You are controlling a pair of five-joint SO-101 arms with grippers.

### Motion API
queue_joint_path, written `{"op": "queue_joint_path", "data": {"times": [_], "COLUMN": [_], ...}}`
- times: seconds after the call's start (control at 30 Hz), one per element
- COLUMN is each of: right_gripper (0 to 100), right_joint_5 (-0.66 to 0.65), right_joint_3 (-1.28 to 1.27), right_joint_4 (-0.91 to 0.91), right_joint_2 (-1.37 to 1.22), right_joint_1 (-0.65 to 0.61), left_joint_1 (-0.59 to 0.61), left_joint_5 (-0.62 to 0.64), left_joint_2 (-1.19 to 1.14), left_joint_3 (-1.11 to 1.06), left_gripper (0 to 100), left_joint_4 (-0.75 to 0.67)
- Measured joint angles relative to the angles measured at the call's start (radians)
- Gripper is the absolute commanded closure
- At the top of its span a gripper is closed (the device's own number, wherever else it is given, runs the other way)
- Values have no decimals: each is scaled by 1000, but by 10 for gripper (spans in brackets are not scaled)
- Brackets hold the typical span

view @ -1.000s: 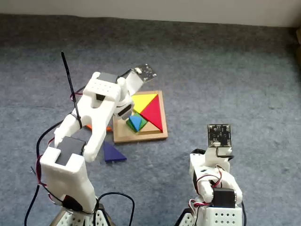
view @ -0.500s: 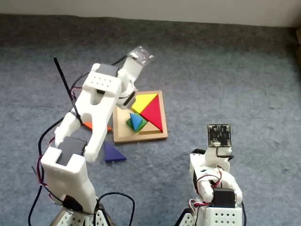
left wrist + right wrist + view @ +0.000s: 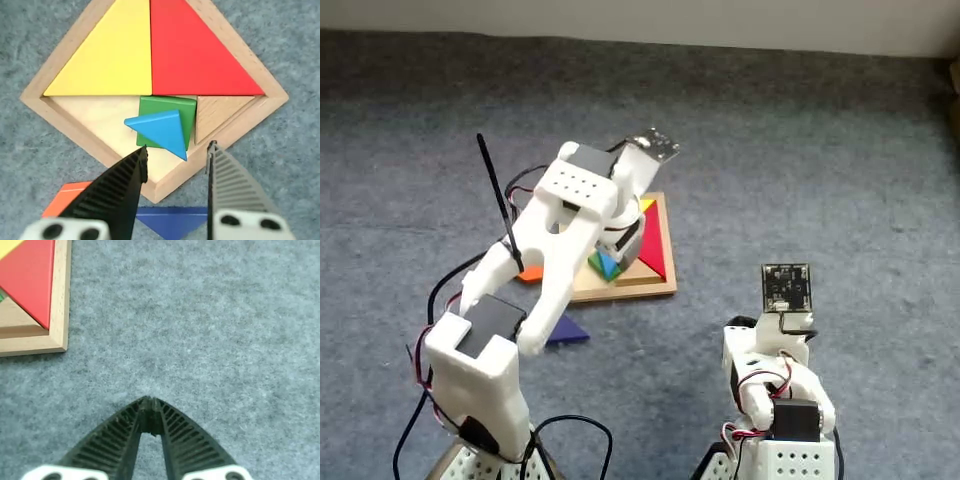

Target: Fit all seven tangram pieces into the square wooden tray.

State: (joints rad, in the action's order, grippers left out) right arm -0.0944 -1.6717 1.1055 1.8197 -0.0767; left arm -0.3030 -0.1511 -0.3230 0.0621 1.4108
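Left fingers (image 3: 120,185) apart, above the tray (image 3: 75,130) edge. Yellow triangle (image 3: 107,60) and red triangle (image 3: 200,55) seated in tray. Light blue triangle (image 3: 162,131) lies skewed on green square (image 3: 187,112). Orange piece (image 3: 65,197) and dark blue triangle (image 3: 172,220) on bench beside tray. Right fingers (image 3: 125,440) together, over bench near tray corner.

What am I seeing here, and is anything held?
Two small robot arms sit on grey carpet. One picture looks down on both; the others come from cameras on each wrist. The left tool hangs open above the wooden tray, holding nothing. Inside lie a yellow triangle, a red triangle and a green square with a light blue triangle partly on top. An orange piece and a dark blue triangle lie on the carpet outside. The right tool is shut over carpet, empty.
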Motion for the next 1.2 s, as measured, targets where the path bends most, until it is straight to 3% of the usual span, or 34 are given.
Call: {"op": "queue_joint_path", "data": {"times": [0.43, 0.83, 1.2], "right_gripper": [981, 981, 981], "right_joint_5": [0, 0, 0], "right_joint_3": [0, 0, 0], "right_joint_4": [0, 0, 0], "right_joint_2": [0, 0, 0], "right_joint_1": [0, 0, 0], "left_joint_1": [146, 146, 192], "left_joint_5": [-140, -264, -276], "left_joint_2": [-95, -107, -124], "left_joint_3": [2, 32, 31], "left_gripper": [807, 808, 808], "left_joint_4": [-160, -172, -172]}}
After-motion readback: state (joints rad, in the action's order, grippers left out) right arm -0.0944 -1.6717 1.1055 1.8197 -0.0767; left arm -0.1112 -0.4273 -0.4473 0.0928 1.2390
